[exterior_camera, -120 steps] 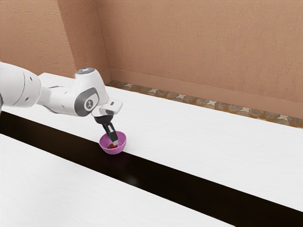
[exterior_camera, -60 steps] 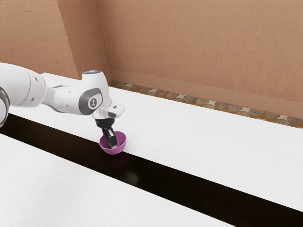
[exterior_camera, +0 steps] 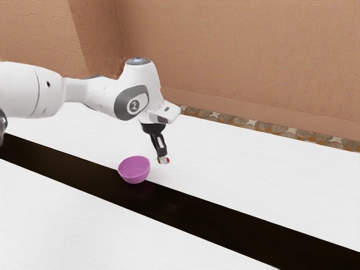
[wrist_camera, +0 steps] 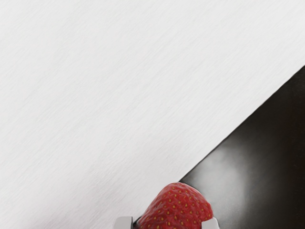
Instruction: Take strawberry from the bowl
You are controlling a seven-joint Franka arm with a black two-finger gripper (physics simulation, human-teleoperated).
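Note:
My gripper is to the exterior view's right of the purple bowl, clear of its rim, and is shut on the strawberry. A bit of red strawberry peeks out at the fingertips. In the wrist view the strawberry sits between both fingertips of the gripper, one touching it on each side. The bowl stands upright, and I see no fruit inside it.
A glossy black strip runs diagonally between two white table surfaces. The bowl stands at the strip's far edge. A brown wall rises behind the table.
My hand has risen out of the bowl and moved toward the exterior view's right, carrying the strawberry with it. The bowl has stayed where it was.

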